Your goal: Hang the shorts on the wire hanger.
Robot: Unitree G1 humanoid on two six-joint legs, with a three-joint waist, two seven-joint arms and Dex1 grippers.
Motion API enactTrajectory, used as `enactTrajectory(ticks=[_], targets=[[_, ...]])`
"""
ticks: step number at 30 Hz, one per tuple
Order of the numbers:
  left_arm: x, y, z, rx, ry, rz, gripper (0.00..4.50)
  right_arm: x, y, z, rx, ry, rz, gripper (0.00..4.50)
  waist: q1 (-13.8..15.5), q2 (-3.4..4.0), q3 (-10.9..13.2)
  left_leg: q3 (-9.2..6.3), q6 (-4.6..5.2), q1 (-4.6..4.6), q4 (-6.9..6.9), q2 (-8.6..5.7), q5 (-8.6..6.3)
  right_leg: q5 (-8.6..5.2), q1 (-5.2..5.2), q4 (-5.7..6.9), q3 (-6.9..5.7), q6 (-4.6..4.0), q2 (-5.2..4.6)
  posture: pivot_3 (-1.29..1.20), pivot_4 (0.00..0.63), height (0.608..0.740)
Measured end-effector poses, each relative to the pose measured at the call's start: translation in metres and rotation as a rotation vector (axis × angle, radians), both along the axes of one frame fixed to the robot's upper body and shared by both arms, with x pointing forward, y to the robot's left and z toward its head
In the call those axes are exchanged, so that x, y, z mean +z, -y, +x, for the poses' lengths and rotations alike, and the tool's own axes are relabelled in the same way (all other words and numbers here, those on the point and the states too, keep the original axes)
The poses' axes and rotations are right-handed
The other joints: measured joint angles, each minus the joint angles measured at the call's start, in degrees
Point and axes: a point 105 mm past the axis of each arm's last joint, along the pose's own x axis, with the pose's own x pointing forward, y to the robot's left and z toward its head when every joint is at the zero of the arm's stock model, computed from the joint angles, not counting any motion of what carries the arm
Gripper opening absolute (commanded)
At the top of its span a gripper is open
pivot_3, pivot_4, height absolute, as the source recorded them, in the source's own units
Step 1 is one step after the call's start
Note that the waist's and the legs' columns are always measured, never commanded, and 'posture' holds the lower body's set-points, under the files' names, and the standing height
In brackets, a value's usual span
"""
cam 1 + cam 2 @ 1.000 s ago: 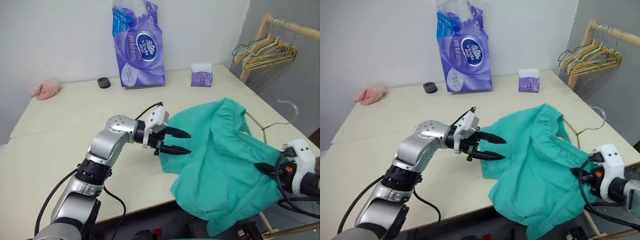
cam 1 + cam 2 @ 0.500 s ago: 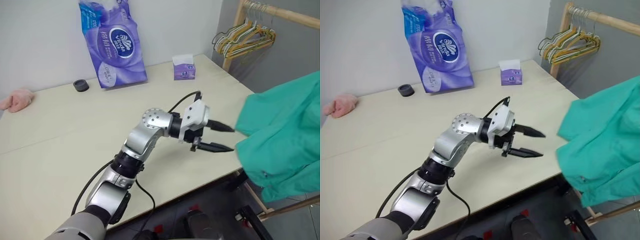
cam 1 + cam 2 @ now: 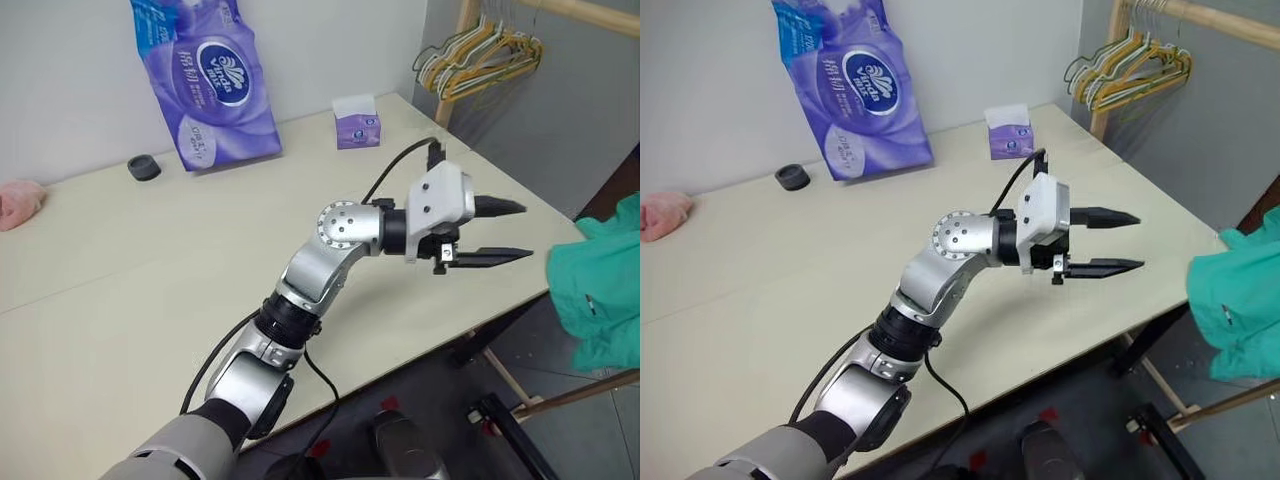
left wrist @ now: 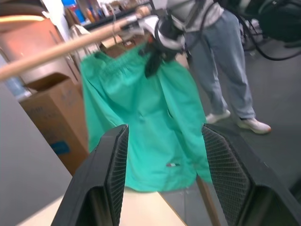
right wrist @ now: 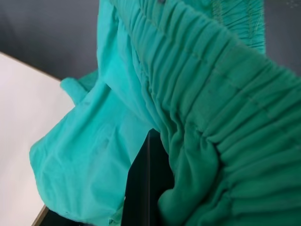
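The teal-green shorts [image 3: 605,290] hang in the air past the table's right edge, clear of the tabletop. In the left wrist view the shorts [image 4: 146,122] dangle from their gathered waistband, with my right gripper [image 4: 151,60] shut on it from above. The right wrist view has a black finger [image 5: 143,188] pressed into the waistband folds [image 5: 221,108]. My left gripper [image 3: 525,230] reaches out toward the table's right edge, open and empty, pointing at the shorts with a gap between. The wire hanger is hidden.
A wooden rail [image 3: 560,12] with bunched hangers [image 3: 480,60] stands at the back right. On the table [image 3: 150,270] are a purple tissue pack [image 3: 215,80], a small tissue box [image 3: 357,122], a black cap [image 3: 143,167] and a pink cloth [image 3: 15,197]. A person [image 4: 221,61] and a cardboard box [image 4: 51,117] stand beyond the shorts.
The view has swung right. The right gripper has lifted the shorts off the table and carried them right, past its edge. The left arm has followed rightward and upward, still open.
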Motion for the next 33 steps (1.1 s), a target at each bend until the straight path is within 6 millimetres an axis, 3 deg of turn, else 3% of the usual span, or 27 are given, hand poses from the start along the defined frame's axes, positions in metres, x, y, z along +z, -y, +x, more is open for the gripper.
enactTrajectory(ticks=[4, 9, 26, 33], targets=[[0.017, 0.013, -0.003, -0.001, -0.018, -0.055, 2.61, -0.009, 0.021, 0.002, -0.026, -0.039, -0.033, 0.0, 0.1, 0.02, 0.2, 0.06, 0.02, 0.05, -0.06, -0.01, -0.03, -0.03, -0.01, 0.0, 0.07, 0.06, -0.01, -0.36, 0.179, 0.74], [0.015, 0.013, -0.001, -0.008, -0.063, -0.039, 2.61, -0.016, 0.032, 0.0, -0.022, -0.082, -0.042, 0.0, 0.1, 0.24, 0.5, 0.19, 0.01, 0.25, -0.14, 0.01, -0.03, -0.05, 0.01, 0.12, 0.22, 0.08, 0.0, -0.32, 0.174, 0.74], [0.016, 0.011, -0.001, -0.033, -0.096, -0.021, 2.61, -0.026, 0.035, 0.005, 0.032, -0.115, -0.042, 0.0, 0.6, 0.19, 0.5, 0.46, 0.0, 0.32, -0.11, 0.0, -0.04, 0.05, 0.01, 0.1, 0.59, 0.24, -0.03, -0.3, 0.161, 0.74], [0.016, 0.011, -0.003, -0.043, -0.093, -0.017, 2.66, -0.025, 0.033, 0.008, 0.041, -0.115, -0.048, 2.08, 0.5, 0.19, 0.5, 0.55, 0.0, 0.35, -0.11, 0.0, -0.04, 0.06, 0.0, 0.11, 0.68, 0.27, -0.03, -0.31, 0.16, 0.74]])
